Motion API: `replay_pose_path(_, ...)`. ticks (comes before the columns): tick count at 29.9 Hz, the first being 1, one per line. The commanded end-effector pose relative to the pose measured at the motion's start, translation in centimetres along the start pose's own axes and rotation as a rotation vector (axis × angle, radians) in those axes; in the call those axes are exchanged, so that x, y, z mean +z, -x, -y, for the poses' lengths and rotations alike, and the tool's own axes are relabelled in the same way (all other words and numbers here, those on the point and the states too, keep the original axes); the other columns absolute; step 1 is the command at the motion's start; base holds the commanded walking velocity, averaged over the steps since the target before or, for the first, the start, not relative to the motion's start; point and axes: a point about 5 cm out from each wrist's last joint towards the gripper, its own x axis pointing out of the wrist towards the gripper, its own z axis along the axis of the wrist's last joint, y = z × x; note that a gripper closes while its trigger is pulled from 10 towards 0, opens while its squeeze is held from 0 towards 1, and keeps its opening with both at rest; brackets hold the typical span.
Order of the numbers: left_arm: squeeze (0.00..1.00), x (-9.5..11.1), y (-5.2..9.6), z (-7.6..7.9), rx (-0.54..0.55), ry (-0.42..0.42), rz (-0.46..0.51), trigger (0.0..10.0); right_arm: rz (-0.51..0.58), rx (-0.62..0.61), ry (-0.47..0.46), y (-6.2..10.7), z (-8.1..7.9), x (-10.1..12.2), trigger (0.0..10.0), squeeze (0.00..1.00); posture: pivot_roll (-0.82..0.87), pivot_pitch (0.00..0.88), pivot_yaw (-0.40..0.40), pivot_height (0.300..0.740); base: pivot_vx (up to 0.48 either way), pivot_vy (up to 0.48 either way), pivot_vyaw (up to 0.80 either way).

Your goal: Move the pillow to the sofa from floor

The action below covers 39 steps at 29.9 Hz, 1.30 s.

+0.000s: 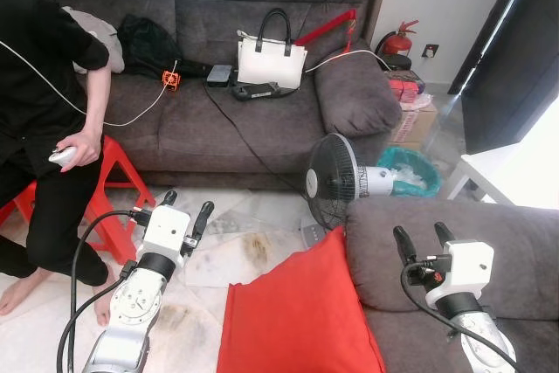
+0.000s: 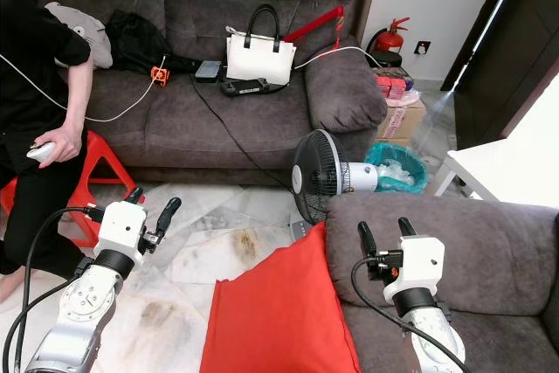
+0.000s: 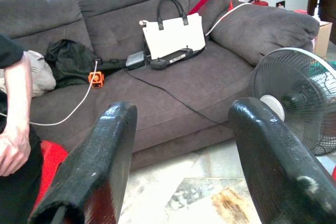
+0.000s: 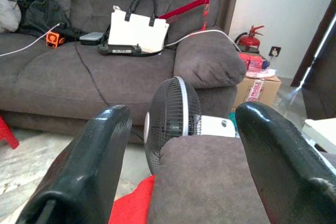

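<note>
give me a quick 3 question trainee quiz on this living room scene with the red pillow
1. True or false: the red pillow lies on the far sofa seat.
2. What stands between the two sofas? A) fan B) lamp C) chair
3. Fill in: the left gripper and right gripper are both ____.

Key: 1 false, it leans against the near sofa from the floor; 2 A, the fan; 3 open.

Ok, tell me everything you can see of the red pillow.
The pillow is plain bright red, soft fabric with light creases, squarish. It stands tilted on the pale marble floor, its upper corner leaning against the side of the near grey sofa. Its lower edge runs out of frame. The fan stands just behind it. Neither the left gripper nor the right gripper touches it; both are open.
</note>
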Motion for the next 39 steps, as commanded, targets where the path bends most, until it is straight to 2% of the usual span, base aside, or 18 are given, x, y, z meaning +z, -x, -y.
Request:
replay_pose_path(1, 0.00, 0.2, -0.4, 0.2, 0.006, 0.004, 0.006, 10.0, 0.007, 0.002, -0.002, -0.2, -0.1, 0.1, 10.0, 0.00, 0.07, 0.000, -0.059, 0.740, 0.000, 0.000, 0.00)
replay_pose_path(8, 0.00, 0.1, -0.5, 0.4, 0.010, 0.012, 0.004, 10.0, -0.008, 0.006, 0.017, -0.7, -0.3, 0.1, 10.0, 0.00, 0.06, 0.000, -0.064, 0.740, 0.000, 0.000, 0.00)
replay_pose_path(27, 0.00, 0.0, -0.4, 0.6, 0.029, 0.020, -0.001, 10.0, -0.030, 0.037, 0.027, -1.3, -1.0, 0.0, 10.0, 0.00, 0.07, 0.000, -0.075, 0.635, 0.000, 0.000, 0.00)
replay_pose_path(39, 0.00, 0.0, -0.5, 0.7, 0.032, 0.023, -0.002, 10.0, -0.024, 0.045, 0.045, -1.4, -1.1, 0.1, 10.0, 0.00, 0.07, 0.000, -0.079, 0.635, 0.000, 0.000, 0.00)
